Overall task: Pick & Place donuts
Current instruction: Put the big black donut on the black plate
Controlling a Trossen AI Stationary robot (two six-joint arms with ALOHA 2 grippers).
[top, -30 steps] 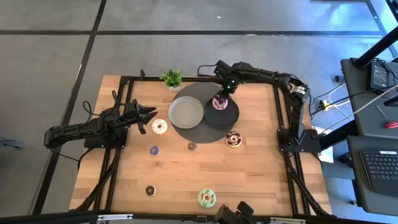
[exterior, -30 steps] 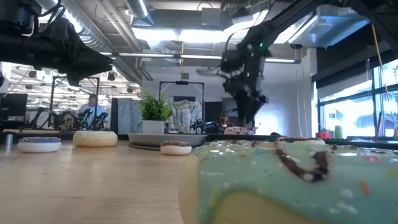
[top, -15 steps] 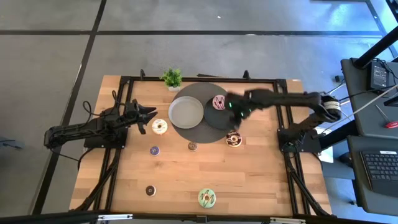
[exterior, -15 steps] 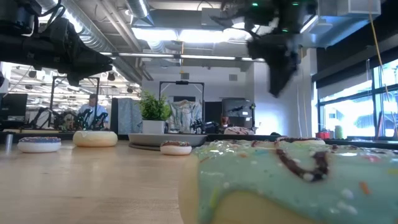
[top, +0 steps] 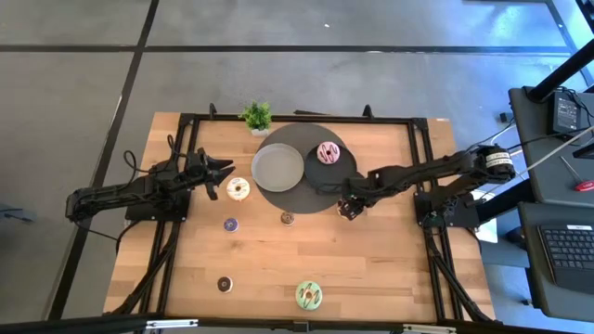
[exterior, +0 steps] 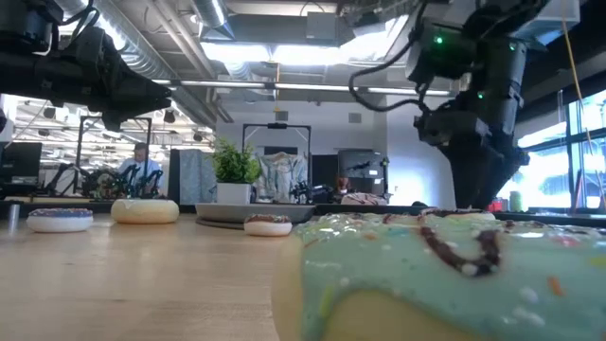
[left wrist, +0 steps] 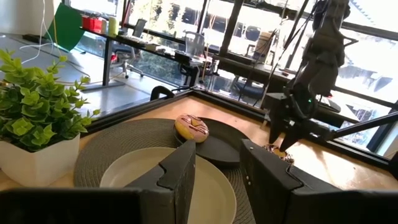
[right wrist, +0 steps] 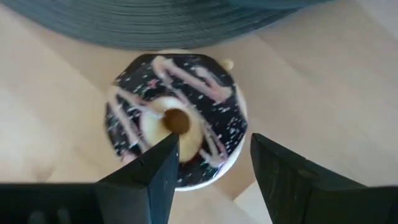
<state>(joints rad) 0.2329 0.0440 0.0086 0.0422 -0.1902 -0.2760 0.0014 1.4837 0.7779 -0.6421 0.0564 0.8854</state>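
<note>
My right gripper point(top: 349, 204) points down, open, over the chocolate-sprinkled donut point(right wrist: 177, 146), which lies flat on the wood by the mat's near right edge. One finger point(right wrist: 158, 171) shows over the ring and the other point(right wrist: 273, 168) outside its rim. The pink donut point(top: 329, 152) lies on the small dark plate point(top: 336, 178). On the bare table lie the white donut point(top: 238, 189), the green donut point(top: 309, 295), and the tiny purple point(top: 230, 224), brown point(top: 288, 218) and dark point(top: 224, 284) rings. My left gripper point(top: 223, 174) waits open beside the white donut. My right gripper comes at the chocolate-sprinkled donut from above, pointing down. I cannot tell whether its fingers touch the donut, which lies flat on the table.
A light grey plate point(top: 278, 167) and the dark plate sit on a round dark mat point(top: 295, 199). A small potted plant point(top: 257, 117) stands at the far edge. A black frame borders the table. Open wood lies between the mat and the green donut.
My right gripper has come away from the pink donut, which stays on the dark plate. It has risen, swung toward the table's right and near side, and come down over the chocolate-sprinkled donut. The left arm has kept still.
</note>
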